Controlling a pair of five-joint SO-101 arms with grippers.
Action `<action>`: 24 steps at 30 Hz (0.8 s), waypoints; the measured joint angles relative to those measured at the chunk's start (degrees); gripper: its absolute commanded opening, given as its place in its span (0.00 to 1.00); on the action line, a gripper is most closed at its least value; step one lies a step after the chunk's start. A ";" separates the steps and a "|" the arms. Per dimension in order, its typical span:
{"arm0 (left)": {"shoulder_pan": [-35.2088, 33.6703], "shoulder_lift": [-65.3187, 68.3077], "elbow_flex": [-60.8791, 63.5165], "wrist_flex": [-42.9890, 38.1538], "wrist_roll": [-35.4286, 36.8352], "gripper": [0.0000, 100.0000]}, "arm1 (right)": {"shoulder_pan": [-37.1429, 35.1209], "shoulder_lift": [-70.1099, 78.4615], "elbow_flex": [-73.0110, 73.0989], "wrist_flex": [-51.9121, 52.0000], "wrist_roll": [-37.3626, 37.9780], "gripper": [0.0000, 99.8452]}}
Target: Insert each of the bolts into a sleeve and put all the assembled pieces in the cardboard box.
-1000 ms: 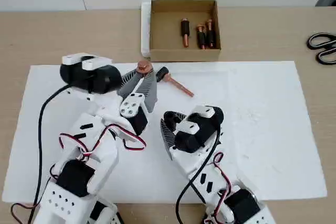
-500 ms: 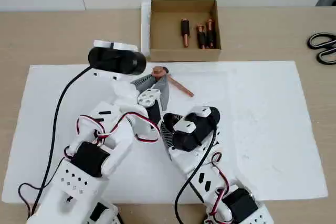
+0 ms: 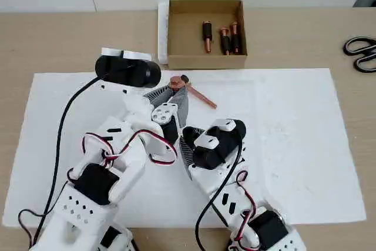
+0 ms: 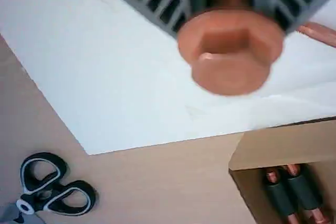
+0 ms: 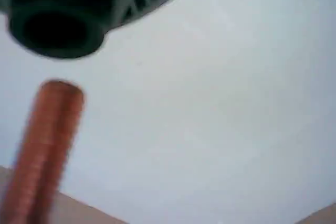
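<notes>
a: nearest us, the right gripper [image 3: 185, 140] is clenched on a dark sleeve [image 5: 52, 30]. its mouth is open, and a copper shaft [image 5: 50, 129] sits just beside it, not in. can't tell whose shaft.
b: and the left gripper [image 3: 174, 91] is grasping a bolt [image 4: 231, 51], head poking out past the fingertips, close by the other arm.
a: that's the worry. the shaft sits off the mouth's line, so a push from here could catch the rim and cock the bolt in the jaws, or knock the sleeve out.
b: the arms are nearly touching too. a wide swing could clip one.
a: just past them a loose bolt [image 3: 201, 96] lies slanted on the paper [image 3: 294, 145], near the left fingers. easy to nudge.
b: then the box [image 3: 205, 62] at the paper's far edge, three pieces [image 3: 226, 38] inside, its left part bare.
a: plenty of open paper off to the right. the scissors [image 3: 361, 53] sit well apart, at the table [image 3: 70, 39] edge.
</notes>
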 measured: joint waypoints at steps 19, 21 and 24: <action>2.29 -0.35 2.99 -3.25 0.00 0.01 | 1.14 0.00 0.00 0.00 0.00 0.00; 2.29 -0.62 4.75 -4.92 0.00 0.01 | 1.23 0.09 0.09 0.00 0.00 0.00; 2.46 -2.29 6.77 -5.98 0.00 0.01 | 1.23 0.09 0.09 0.00 0.00 0.00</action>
